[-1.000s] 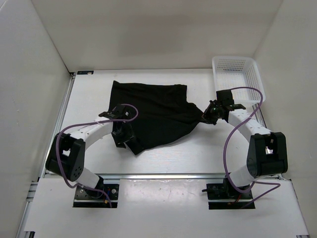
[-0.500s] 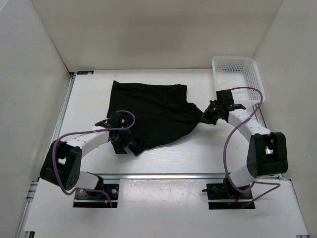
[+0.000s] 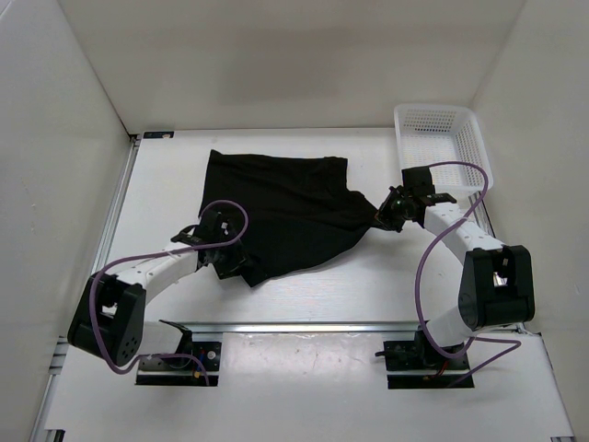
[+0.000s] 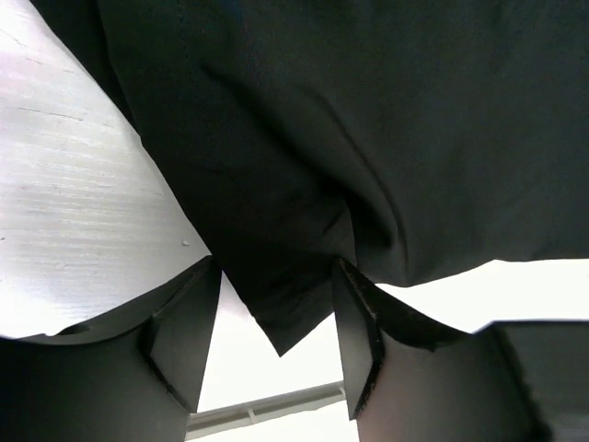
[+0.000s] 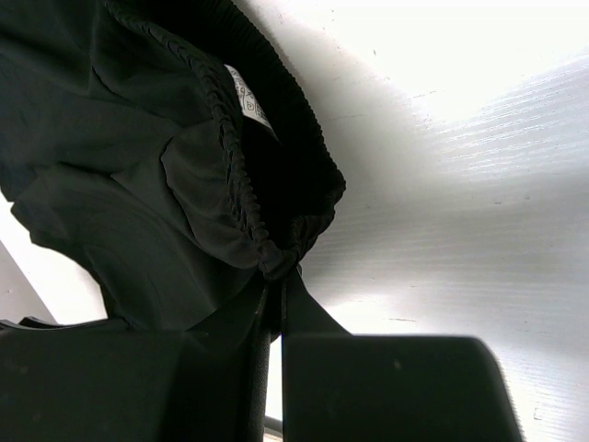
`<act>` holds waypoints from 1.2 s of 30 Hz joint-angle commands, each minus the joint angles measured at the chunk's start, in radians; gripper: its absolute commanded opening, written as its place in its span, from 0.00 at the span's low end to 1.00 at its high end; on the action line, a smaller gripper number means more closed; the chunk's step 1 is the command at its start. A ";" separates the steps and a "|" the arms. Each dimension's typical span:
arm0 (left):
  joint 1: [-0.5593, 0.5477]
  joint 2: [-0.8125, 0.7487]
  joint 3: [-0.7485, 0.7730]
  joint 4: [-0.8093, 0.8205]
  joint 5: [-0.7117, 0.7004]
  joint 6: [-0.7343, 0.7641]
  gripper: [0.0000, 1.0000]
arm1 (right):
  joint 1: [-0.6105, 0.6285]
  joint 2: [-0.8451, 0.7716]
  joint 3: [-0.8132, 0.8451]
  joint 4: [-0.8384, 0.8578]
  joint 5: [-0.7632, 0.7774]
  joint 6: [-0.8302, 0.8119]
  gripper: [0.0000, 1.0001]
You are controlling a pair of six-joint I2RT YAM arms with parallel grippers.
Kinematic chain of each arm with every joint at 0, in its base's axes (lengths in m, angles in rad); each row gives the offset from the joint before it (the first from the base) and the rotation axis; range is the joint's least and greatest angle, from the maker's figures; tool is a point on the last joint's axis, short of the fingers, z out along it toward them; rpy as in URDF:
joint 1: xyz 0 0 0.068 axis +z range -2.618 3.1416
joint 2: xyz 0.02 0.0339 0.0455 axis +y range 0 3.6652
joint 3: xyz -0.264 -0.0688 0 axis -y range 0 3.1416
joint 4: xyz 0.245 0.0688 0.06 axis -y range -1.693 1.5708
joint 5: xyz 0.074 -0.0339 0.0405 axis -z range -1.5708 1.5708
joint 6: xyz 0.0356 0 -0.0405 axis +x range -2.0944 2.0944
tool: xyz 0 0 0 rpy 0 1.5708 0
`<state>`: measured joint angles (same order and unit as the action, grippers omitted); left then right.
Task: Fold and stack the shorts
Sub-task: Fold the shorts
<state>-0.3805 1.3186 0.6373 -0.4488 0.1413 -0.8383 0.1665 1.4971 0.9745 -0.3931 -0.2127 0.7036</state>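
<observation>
The black shorts (image 3: 285,207) lie spread and wrinkled on the white table. My left gripper (image 3: 230,262) is at their near-left corner. In the left wrist view that gripper (image 4: 276,276) is open, and a pointed corner of the shorts (image 4: 368,138) hangs between the fingers without being pinched. My right gripper (image 3: 385,216) is at the shorts' right end. In the right wrist view it (image 5: 276,276) is shut on the gathered waistband of the shorts (image 5: 138,184), just below the small pale label (image 5: 247,97).
A white plastic mesh basket (image 3: 474,147) stands at the back right, just behind the right arm. White walls close in the table on the left, back and right. A metal rail (image 3: 304,327) runs along the near edge.
My left gripper has closed a little and is still at the shorts' corner. The left arm has tilted a little. The right arm and the shorts have barely moved.
</observation>
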 commanded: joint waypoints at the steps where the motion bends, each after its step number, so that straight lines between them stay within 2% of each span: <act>1: 0.006 -0.012 -0.016 0.067 0.024 -0.004 0.61 | 0.001 -0.017 0.039 0.000 -0.017 -0.009 0.00; 4: 0.006 -0.012 -0.027 0.078 0.024 -0.004 0.54 | 0.001 -0.017 0.039 0.000 -0.017 -0.009 0.00; 8: 0.006 -0.032 -0.027 0.078 0.024 -0.015 0.26 | 0.001 -0.017 0.039 0.000 -0.017 -0.009 0.00; 9: 0.006 -0.044 -0.027 0.078 0.033 -0.024 0.10 | 0.001 -0.008 0.039 0.000 -0.017 -0.009 0.00; 15: 0.072 -0.195 -0.036 0.026 0.099 0.001 0.10 | -0.009 -0.017 0.058 -0.032 -0.005 -0.027 0.00; 17: 0.084 -0.277 -0.008 -0.068 0.116 0.028 0.10 | -0.021 -0.029 0.067 -0.044 -0.005 -0.045 0.00; 22: 0.072 -0.369 0.073 -0.327 0.116 0.113 0.10 | -0.041 -0.061 0.040 -0.066 -0.005 -0.056 0.00; 25: 0.022 -0.401 0.073 -0.401 0.132 0.064 0.10 | -0.041 -0.080 -0.011 -0.066 0.004 -0.065 0.00; 28: 0.011 -0.447 0.093 -0.558 0.074 0.041 0.10 | -0.051 -0.101 -0.074 -0.066 0.015 -0.075 0.00; 30: 0.011 -0.499 0.105 -0.608 0.053 0.016 0.10 | -0.071 -0.112 -0.103 -0.066 0.015 -0.075 0.00; 34: 0.011 -0.567 0.188 -0.720 -0.008 -0.013 0.10 | -0.082 -0.165 -0.146 -0.066 0.015 -0.084 0.00; 36: 0.011 -0.578 0.278 -0.767 -0.057 -0.025 0.10 | -0.093 -0.202 -0.146 -0.090 0.015 -0.093 0.00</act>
<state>-0.3687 0.7769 0.8013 -1.1057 0.1719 -0.8383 0.0879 1.3693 0.8272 -0.4736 -0.2050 0.6395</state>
